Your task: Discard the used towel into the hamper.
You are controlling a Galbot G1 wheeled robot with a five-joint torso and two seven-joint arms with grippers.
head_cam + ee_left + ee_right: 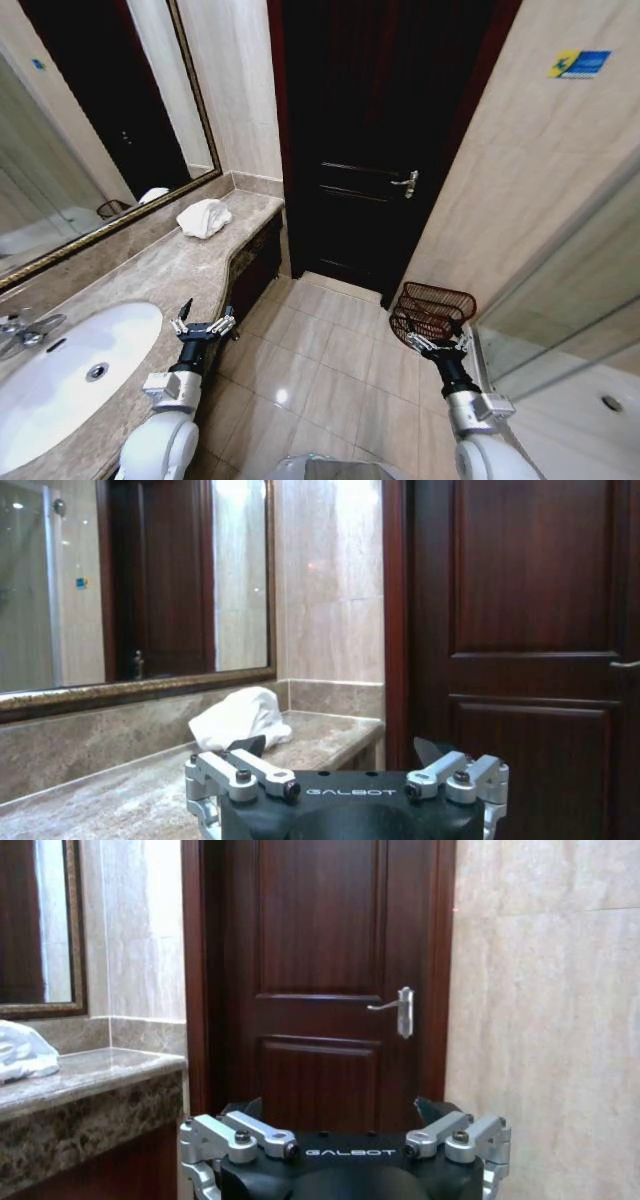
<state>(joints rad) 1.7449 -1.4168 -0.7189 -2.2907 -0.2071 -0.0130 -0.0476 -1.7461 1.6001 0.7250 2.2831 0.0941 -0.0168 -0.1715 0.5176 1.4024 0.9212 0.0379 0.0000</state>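
mirror (pixel 90 130) along the left wall, sink (pixel 70 365) set into the marble counter (pixel 150 275) below it. the towel (pixel 204 217) lies crumpled and white at the far end of the counter, near the corner by the door frame, touching nothing else.

left gripper (pixel 203 326) hangs over the counter's front edge, just past the sink, fingers spread apart and holding nothing. in the left wrist view the towel (pixel 240 718) sits ahead of the gripper (pixel 340 748), well apart from the fingertips.

dark door (pixel 375 150) in the middle, closed, handle (pixel 405 183) on its right side.

hamper (pixel 432 310) stands on the tiled floor against the right wall, beside the glass shower panel (pixel 560 300). its inside cannot be read from here. right gripper (pixel 437 343) is just in front of the hamper's near rim, jaws wide, nothing between them; right wrist view shows it (pixel 340 1108) pointed at the door.

judgement: the approach step; nothing is grasped yet. next move calls for the left arm, and likely the base, to advance along the counter until the open fingers straddle the towel, then close on a bunched fold. carry to the hamper needs a turn across the floor to the right.
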